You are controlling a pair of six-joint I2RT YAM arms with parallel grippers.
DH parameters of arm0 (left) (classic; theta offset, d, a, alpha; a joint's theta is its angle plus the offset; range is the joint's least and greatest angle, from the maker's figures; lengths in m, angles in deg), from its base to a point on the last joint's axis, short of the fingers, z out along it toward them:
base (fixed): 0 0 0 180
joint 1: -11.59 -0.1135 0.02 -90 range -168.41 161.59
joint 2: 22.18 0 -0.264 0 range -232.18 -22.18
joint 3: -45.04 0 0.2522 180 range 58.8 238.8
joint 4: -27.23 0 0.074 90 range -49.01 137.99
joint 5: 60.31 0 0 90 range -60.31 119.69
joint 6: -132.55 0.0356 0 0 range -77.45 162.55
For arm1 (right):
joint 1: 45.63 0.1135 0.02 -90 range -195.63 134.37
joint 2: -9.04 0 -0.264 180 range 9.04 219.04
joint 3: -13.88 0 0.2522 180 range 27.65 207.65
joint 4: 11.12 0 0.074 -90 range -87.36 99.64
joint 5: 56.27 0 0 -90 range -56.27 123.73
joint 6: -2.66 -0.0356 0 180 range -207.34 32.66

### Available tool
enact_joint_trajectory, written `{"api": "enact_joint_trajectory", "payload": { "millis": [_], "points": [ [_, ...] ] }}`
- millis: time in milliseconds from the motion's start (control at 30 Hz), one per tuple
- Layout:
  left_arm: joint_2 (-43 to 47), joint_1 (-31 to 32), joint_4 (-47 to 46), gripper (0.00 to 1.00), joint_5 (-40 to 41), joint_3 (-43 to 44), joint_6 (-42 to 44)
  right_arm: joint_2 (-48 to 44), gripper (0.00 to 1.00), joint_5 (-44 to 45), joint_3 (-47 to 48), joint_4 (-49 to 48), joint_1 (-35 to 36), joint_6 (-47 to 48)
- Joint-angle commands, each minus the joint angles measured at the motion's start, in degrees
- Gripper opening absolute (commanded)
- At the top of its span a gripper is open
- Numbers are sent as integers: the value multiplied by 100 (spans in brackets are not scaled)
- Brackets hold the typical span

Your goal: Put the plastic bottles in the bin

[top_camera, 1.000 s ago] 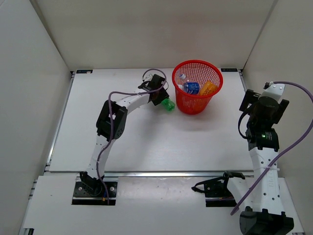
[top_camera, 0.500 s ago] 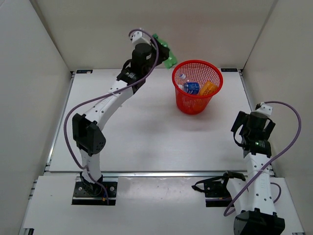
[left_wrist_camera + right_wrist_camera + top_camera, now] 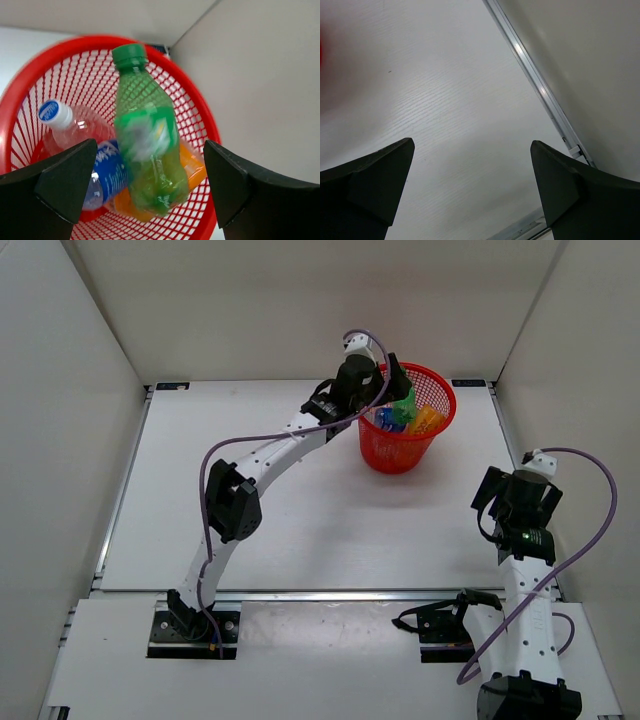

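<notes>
Over at the far right of the desk, the left pincer hangs right above the red mesh bin. It's spread wide, and the green bottle sits in the gap between the black fingers, with neither one touching it. So it's loose, not gripped. Its cap points at the far rim, its label is smeared with blur, and its bottom end is down among the stuff in the bin. Under it I can make out a clear bottle with a blue label, white-and-blue cap toward the left wall, plus an orange bottle peeking out on the right.

The right pincer is near the right edge, well apart from the bin. It's also spread wide, nothing between its fingers, just bare white desk below.
</notes>
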Motion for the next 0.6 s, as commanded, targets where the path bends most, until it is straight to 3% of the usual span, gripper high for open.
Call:
{"api": "enact_joint_trajectory", "payload": {
  "millis": [0, 133, 233, 433, 567],
  "points": [
    [692, 30, 15, 99, -227, -5, 182, 9, 99, -115, 132, -53, 58, 29],
    [1438, 40, 269, 98, -34, -435, 691, 246, 99, -712, 368, 412, 111, 99],
    [2376, 13, 366, 99, 45, -1488, 955, 475, 99, -1135, 588, 860, 268, 3],
    [4871, -557, 928, 98, 731, -5150, 780, 475, 99, -986, 861, 1405, 770, -402],
    [6647, -1190, 2304, 99, 1222, -6359, 552, 545, 99, -1021, 897, 1661, 954, -489]
  ]
}}
